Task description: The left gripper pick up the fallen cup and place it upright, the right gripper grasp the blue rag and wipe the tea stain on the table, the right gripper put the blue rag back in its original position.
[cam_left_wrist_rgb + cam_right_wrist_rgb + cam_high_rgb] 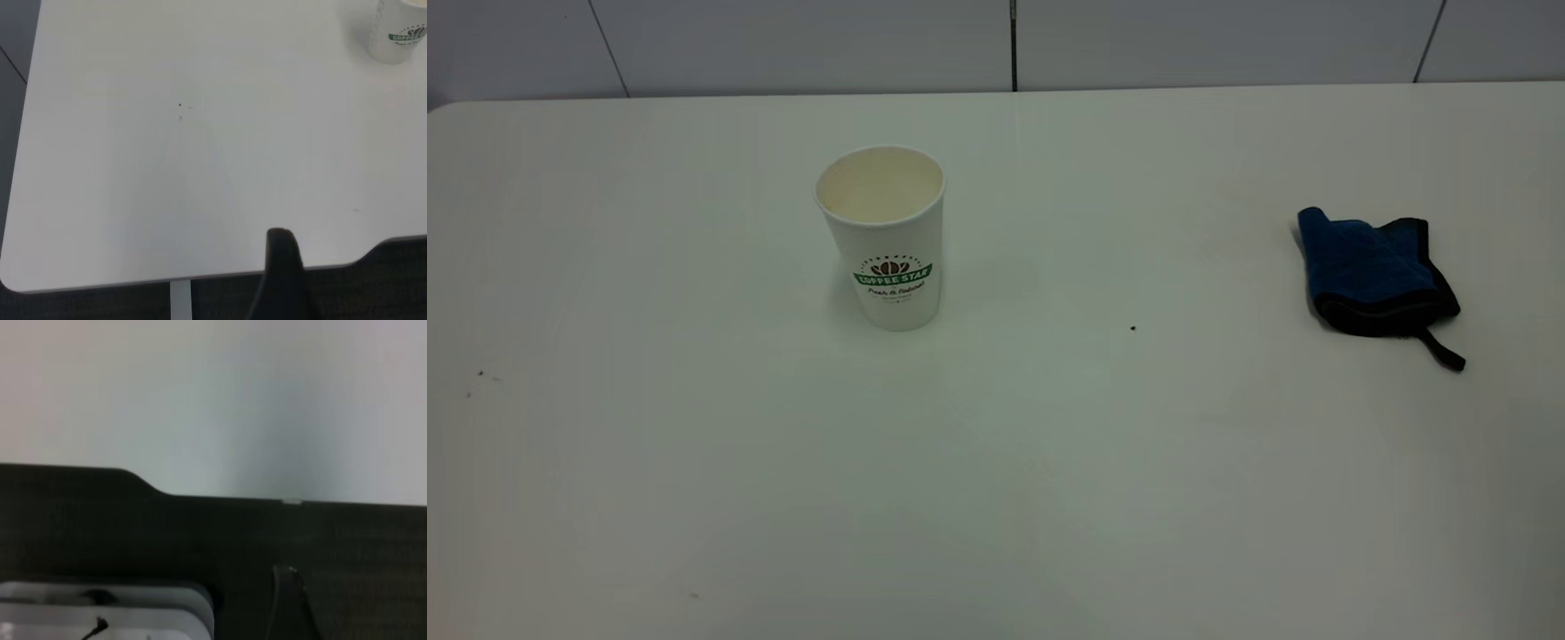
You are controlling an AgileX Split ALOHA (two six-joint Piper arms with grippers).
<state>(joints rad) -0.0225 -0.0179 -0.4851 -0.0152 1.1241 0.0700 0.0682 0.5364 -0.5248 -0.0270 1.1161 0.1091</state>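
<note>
The cup (885, 236) stands upright on the table (996, 462), left of centre, with its green logo facing the exterior camera; its lower part also shows in the left wrist view (399, 33). The blue rag (1374, 276) lies crumpled at the table's right side, its black strap pointing toward the front. No tea stain shows on the tabletop. Neither gripper appears in the exterior view. The left gripper (283, 273) is only partly seen, at the table's front edge and far from the cup. The right gripper (290, 603) is only partly seen, off the table over dark floor.
A tiny dark speck (1133, 328) lies between the cup and the rag. More small specks (480, 374) mark the left side of the table. A white object (100, 610) sits below the table edge in the right wrist view. A tiled wall runs behind the table.
</note>
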